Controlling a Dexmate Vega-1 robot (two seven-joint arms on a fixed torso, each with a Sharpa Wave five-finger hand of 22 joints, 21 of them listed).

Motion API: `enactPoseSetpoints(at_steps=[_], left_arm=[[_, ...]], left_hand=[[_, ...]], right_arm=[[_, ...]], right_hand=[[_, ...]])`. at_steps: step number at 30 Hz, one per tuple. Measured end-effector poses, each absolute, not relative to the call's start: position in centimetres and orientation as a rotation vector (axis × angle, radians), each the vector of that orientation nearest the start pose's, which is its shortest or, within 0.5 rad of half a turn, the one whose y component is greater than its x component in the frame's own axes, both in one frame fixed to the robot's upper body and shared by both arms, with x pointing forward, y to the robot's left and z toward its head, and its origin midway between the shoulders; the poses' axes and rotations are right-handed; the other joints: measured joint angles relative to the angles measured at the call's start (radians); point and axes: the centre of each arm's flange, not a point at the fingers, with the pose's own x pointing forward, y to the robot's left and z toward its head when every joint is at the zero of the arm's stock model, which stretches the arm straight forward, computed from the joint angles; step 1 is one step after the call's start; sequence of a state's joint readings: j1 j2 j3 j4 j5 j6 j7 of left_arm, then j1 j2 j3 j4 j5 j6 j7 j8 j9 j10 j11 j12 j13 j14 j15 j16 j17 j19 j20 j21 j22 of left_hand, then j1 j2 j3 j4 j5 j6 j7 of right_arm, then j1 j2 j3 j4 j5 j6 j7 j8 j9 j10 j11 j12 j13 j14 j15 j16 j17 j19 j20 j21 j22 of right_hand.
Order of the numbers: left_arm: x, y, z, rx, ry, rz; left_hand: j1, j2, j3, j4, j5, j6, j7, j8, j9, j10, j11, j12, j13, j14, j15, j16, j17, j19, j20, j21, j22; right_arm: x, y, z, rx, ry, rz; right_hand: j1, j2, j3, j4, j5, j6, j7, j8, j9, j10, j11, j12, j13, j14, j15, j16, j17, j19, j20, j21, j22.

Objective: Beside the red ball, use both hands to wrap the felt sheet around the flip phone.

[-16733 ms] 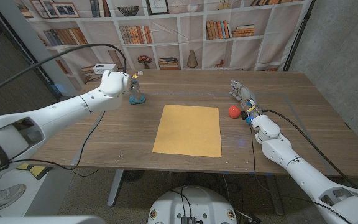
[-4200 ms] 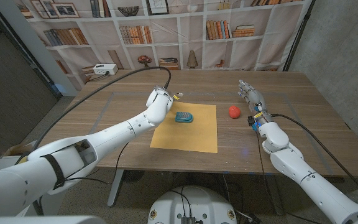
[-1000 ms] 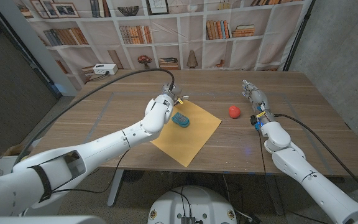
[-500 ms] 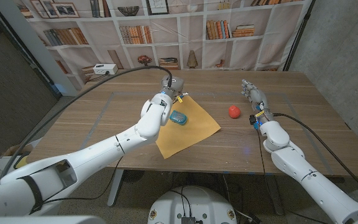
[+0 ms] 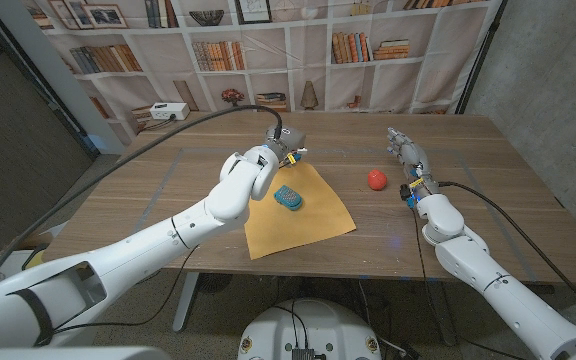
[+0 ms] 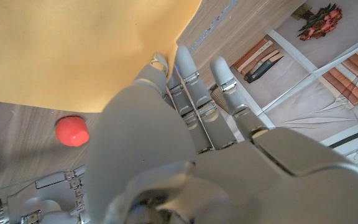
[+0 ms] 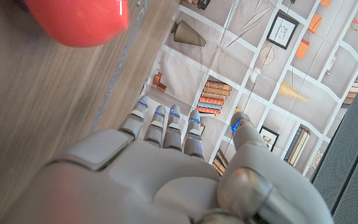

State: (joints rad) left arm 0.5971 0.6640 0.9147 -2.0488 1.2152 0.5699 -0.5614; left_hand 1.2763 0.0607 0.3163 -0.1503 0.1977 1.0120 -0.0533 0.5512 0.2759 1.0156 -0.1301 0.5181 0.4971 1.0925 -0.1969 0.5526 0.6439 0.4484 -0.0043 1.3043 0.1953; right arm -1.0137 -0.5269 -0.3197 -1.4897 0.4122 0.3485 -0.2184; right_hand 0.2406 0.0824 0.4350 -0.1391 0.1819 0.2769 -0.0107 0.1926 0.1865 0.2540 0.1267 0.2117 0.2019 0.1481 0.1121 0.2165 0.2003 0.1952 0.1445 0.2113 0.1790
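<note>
Left hand [image 5: 280,152]: white and grey, jointed, at the far corner of the felt; in the left wrist view its fingers [image 6: 188,68] reach out side by side over the wood just past the felt's edge. It pinches that corner.
Left arm [image 5: 158,240]: smooth white shell, reaching from the near left across the table, a black cable arching above it.
Felt [image 5: 298,212]: mustard-yellow sheet, matte, soft-looking, four-sided, lying skewed to the table's edges, one corner lifted in the left hand. In the left wrist view it shows as a plain, even yellow field [image 6: 73,50].
Phone [image 5: 288,196]: small, oval, closed, teal-blue with a dotted or ribbed top; it lies on the felt's far part, just near of the left hand, apart from it.
Ball [image 5: 376,179]: red, round, glossy, on bare wood to the right of the felt, apart from it, between the felt and the right hand. The right wrist view shows it close up [image 7: 79,18].
Right hand [image 5: 404,148]: grey, jointed, with blue marks on the fingers; fingers extended and slightly apart, holding nothing, just right of the ball.
Table [image 5: 488,180]: dark brown wood, long straight grain.
Backdrop [image 5: 348,50]: printed sheet of white shelves with books.
</note>
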Motion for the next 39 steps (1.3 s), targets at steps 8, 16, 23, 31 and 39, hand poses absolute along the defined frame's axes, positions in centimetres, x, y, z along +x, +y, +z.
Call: enactPoseSetpoints(at_steps=[8, 16, 23, 31, 39], left_arm=[[51.9, 8.1, 5.5, 1.918, -0.477, 0.020], [50.8, 8.2, 6.1, 1.953, -0.512, 0.105], [52.4, 9.1, 5.4, 1.946, -0.499, 0.220], [54.7, 10.2, 5.1, 1.946, -0.468, 0.336], [56.5, 10.8, 4.7, 1.933, -0.446, 0.384]], left_hand=[[-0.003, 0.003, 0.000, 0.000, -0.006, 0.007, 0.007, -0.015, -0.015, 0.004, 0.004, 0.004, 0.000, 0.019, -0.012, 0.000, 0.020, 0.018, -0.018, 0.020, 0.000], [-0.011, 0.000, 0.001, -0.001, -0.006, 0.022, 0.012, -0.022, -0.025, 0.004, 0.004, 0.004, 0.000, 0.021, -0.010, 0.000, 0.031, 0.018, -0.018, 0.039, 0.000], [-0.012, -0.001, 0.004, -0.004, -0.007, 0.033, 0.013, -0.024, -0.033, 0.004, 0.004, 0.004, 0.000, 0.021, -0.010, 0.001, 0.035, 0.023, -0.023, 0.042, 0.000], [-0.015, -0.004, 0.007, -0.008, -0.007, 0.036, 0.016, -0.030, -0.039, 0.013, 0.013, 0.003, 0.000, 0.030, -0.016, -0.007, 0.040, 0.023, -0.023, 0.058, 0.000], [-0.019, -0.008, 0.011, -0.012, -0.007, 0.040, 0.019, -0.039, -0.041, 0.013, 0.013, 0.003, 0.000, 0.034, -0.016, -0.014, 0.048, 0.023, -0.023, 0.065, -0.005]], right_arm=[[60.6, -28.6, -4.8, -0.084, -0.692, 0.031], [60.6, -28.5, -4.8, -0.088, -0.688, 0.034], [60.5, -28.4, -4.6, -0.098, -0.692, 0.040], [60.0, -28.1, -4.5, -0.148, -0.684, 0.051], [58.8, -27.2, -4.2, -0.279, -0.656, 0.074]], right_hand=[[0.000, 0.000, 0.000, 0.000, 0.000, 0.000, 0.000, 0.000, 0.000, 0.000, 0.000, 0.000, 0.000, 0.000, 0.000, 0.000, 0.000, -0.001, -0.001, 0.000, 0.000], [0.000, 0.000, 0.000, 0.000, 0.000, 0.000, 0.000, 0.000, 0.000, 0.000, 0.000, 0.000, 0.000, 0.000, 0.000, 0.000, 0.000, -0.001, -0.001, 0.000, 0.000], [0.003, 0.003, 0.000, 0.000, 0.000, 0.000, 0.000, 0.000, 0.000, 0.000, 0.000, 0.000, 0.000, 0.000, 0.000, -0.006, 0.000, -0.001, -0.001, 0.000, 0.000], [0.086, 0.030, 0.039, -0.030, 0.000, 0.050, -0.002, 0.014, 0.000, 0.047, 0.003, 0.009, 0.001, 0.086, -0.020, 0.020, -0.001, 0.047, -0.011, 0.009, 0.000], [0.318, 0.079, 0.129, -0.046, 0.012, 0.348, 0.054, 0.082, 0.002, 0.289, 0.008, 0.090, 0.019, 0.348, -0.078, 0.153, 0.060, 0.231, -0.028, 0.078, 0.013]])
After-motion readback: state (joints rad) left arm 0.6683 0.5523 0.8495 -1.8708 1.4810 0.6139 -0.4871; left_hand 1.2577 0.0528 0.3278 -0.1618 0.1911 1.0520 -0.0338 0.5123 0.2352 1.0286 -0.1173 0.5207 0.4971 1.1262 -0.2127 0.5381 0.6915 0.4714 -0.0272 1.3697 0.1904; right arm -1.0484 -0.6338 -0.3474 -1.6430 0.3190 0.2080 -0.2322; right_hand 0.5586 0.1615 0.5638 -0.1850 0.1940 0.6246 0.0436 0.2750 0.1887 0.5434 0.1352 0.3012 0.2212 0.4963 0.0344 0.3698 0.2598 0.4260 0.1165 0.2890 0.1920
